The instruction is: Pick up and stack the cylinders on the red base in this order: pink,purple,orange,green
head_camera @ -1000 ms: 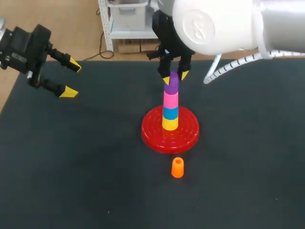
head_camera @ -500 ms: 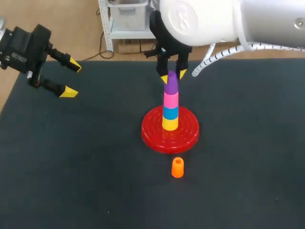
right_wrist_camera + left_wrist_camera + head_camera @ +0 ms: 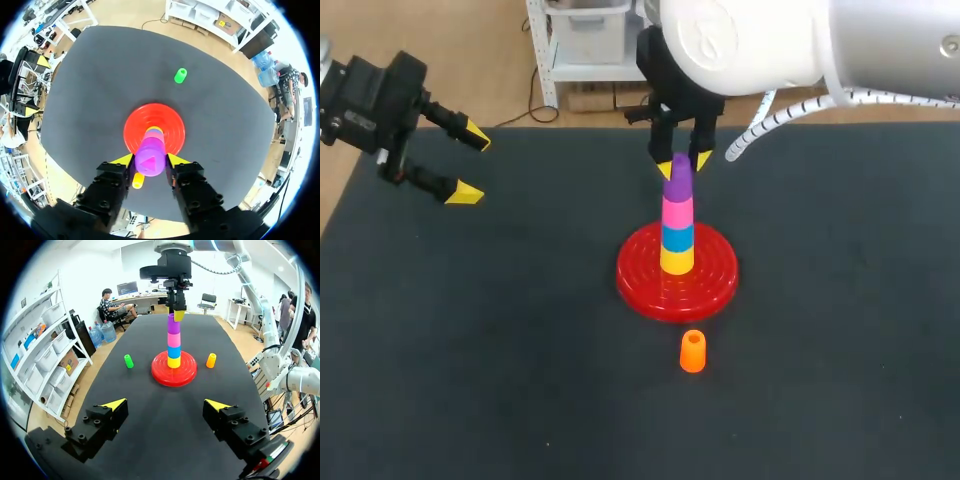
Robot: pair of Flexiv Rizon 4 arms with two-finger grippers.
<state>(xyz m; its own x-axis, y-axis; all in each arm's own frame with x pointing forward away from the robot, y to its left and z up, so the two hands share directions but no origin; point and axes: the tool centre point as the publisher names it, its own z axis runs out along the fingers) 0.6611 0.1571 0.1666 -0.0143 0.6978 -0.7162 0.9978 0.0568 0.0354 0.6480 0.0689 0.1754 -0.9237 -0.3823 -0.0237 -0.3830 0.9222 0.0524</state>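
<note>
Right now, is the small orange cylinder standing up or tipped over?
Upright: the orange cylinder stands on end, hollow top facing up, apart from the red base.

Left gripper (image 3: 470, 165) wide open, off aside — right gripper (image 3: 682, 165) tight on purple cylinder (image 3: 679, 185).

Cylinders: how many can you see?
6. Stacked on the round red plastic base: yellow cylinder, blue cylinder, pink cylinder, purple cylinder. Loose: orange cylinder, green cylinder. None seems hidden.

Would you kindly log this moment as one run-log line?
right gripper: shut on purple cylinder atop pink cylinder | left gripper: open | orange cylinder, green cylinder: on table
</note>
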